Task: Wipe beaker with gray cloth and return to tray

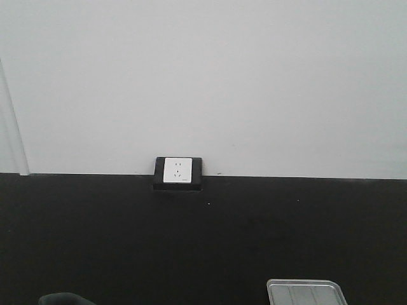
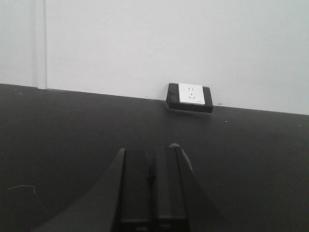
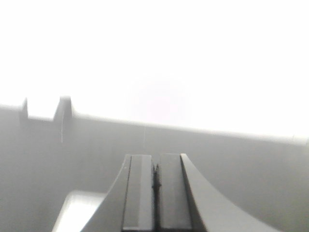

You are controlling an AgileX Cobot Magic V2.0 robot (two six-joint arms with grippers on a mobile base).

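left pincer (image 2: 153, 181) closed, empty | tray (image 1: 305, 292) apart | right pincer (image 3: 155, 186) closed

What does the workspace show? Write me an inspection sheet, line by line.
Surface: black tabletop, mostly bare.
Job's things: tray at the front view's bottom edge, empty where visible; a dark rounded shape at bottom left, unidentifiable; no beaker in view.
Clutter: nothing seen.
Grippers: left gripper shut, empty; right gripper shut, view overexposed.
Cables: nothing seen.
Surroundings: white wall, socket at the table's back edge.
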